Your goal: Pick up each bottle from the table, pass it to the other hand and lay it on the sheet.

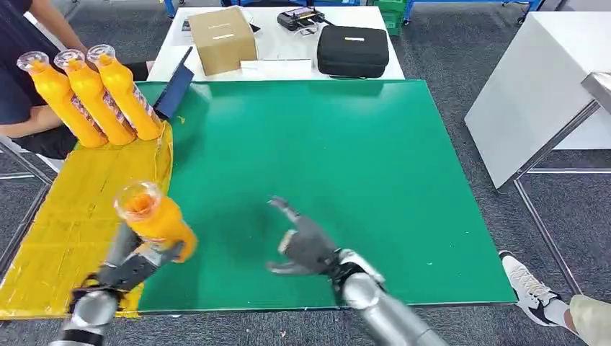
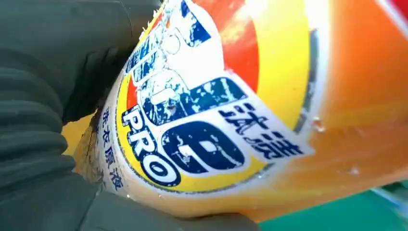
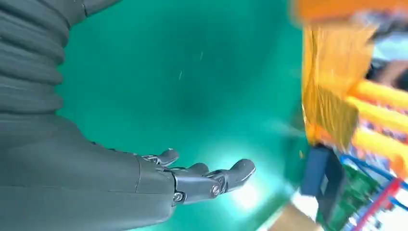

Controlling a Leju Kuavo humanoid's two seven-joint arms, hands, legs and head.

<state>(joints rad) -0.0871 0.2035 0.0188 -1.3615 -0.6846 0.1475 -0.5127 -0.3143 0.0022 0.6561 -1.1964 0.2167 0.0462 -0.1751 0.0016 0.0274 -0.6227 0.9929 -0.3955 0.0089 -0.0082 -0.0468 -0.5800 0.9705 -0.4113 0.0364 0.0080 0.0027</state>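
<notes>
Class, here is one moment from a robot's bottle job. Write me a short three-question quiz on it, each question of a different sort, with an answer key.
1. True or false: the right hand holds a bottle.
2. Which hand grips the orange bottle? A) left B) right C) neither
3. Fill in: three bottles stand side by side on the ______ sheet.

Key:
1. False; it is open above the green mat.
2. A; the left hand holds it near the mat's edge.
3. Yellow.
</notes>
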